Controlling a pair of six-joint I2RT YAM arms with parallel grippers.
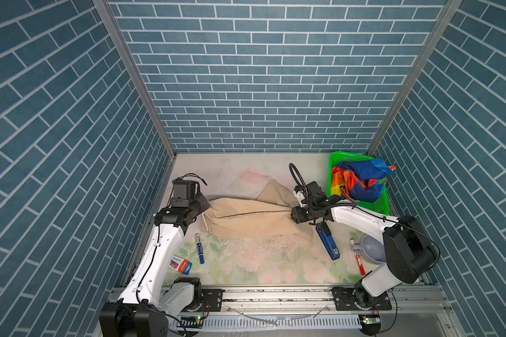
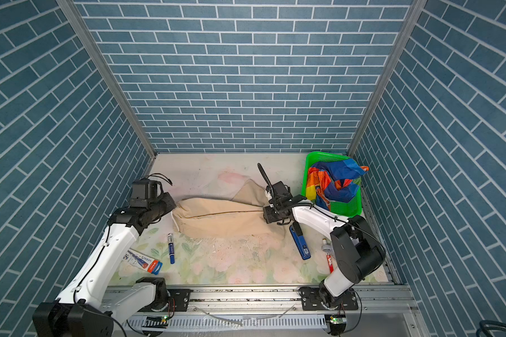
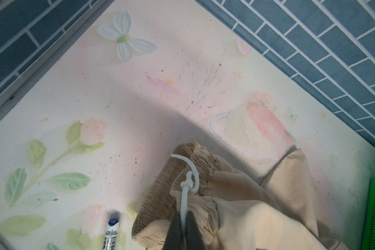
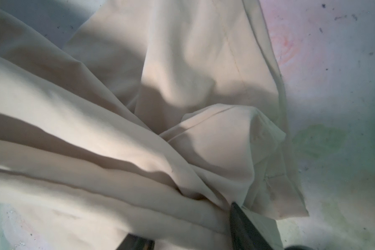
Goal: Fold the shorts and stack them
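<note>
**Beige shorts.** In both top views the beige shorts (image 1: 246,218) (image 2: 216,218) lie stretched across the centre of the table (image 1: 246,175). The waistband is at the left. The legs point right, and one leg fans toward the upper right.

**Left gripper.** The left gripper (image 1: 207,205) (image 3: 184,216) is at the waistband end. In the left wrist view, at the lower centre of the frame, its jaws are pressed together on the white drawstring (image 3: 189,179) and the gathered waistband edge.

**Right gripper.** The right gripper (image 1: 293,216) (image 4: 180,219) is at the leg end of the same shorts. In the right wrist view, along the lower edge of the frame, its dark fingers (image 4: 245,229) stand well apart. Folds of beige cloth lie between them, unpinched.

**Striped shorts.** The rainbow-striped shorts (image 1: 360,181) (image 2: 336,182) are bunched inside the green basket (image 1: 377,204) (image 2: 345,207) at the upper right of the table, well apart from the beige pair.

**Other items.**
- A blue marker (image 1: 199,248) lies at lower left, just below the waistband.
- A blue tool (image 1: 327,242) lies at lower right, below the right gripper.
- A red marker (image 1: 357,258) and a grey cup (image 1: 370,248) lie further right.
</note>
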